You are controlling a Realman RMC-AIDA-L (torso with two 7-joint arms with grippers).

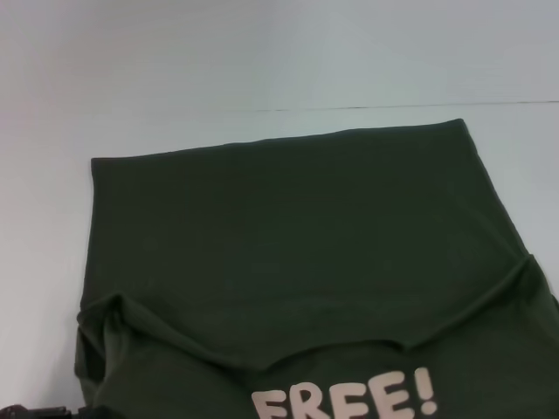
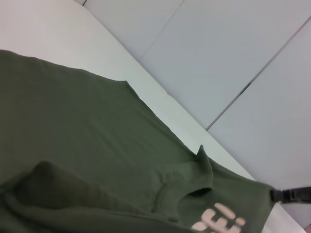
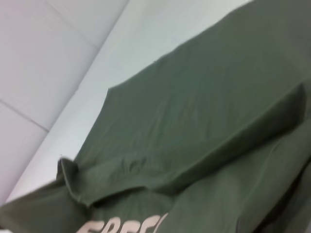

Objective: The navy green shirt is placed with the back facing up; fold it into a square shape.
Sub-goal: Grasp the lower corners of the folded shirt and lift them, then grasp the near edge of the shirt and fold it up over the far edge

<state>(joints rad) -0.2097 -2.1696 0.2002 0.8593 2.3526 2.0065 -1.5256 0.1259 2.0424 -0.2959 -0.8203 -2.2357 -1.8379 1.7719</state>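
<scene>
The navy green shirt (image 1: 297,236) lies on the white table (image 1: 39,218) and fills most of the head view. Its far edge is straight. A top layer ends in a curved, bunched edge (image 1: 262,358) near me. Below that edge, pale letters "FREE!" (image 1: 345,397) show on the lower layer. The shirt also shows in the left wrist view (image 2: 82,136) and in the right wrist view (image 3: 204,107). A dark part of my left gripper (image 1: 26,410) shows at the near left corner by the shirt. A dark part, likely my right gripper (image 2: 294,194), sits at the shirt's edge.
The white table's far edge (image 1: 393,107) runs behind the shirt, with a pale wall beyond. Bare table lies to the left and beyond the shirt. Pale wall panels (image 2: 218,43) show past the table.
</scene>
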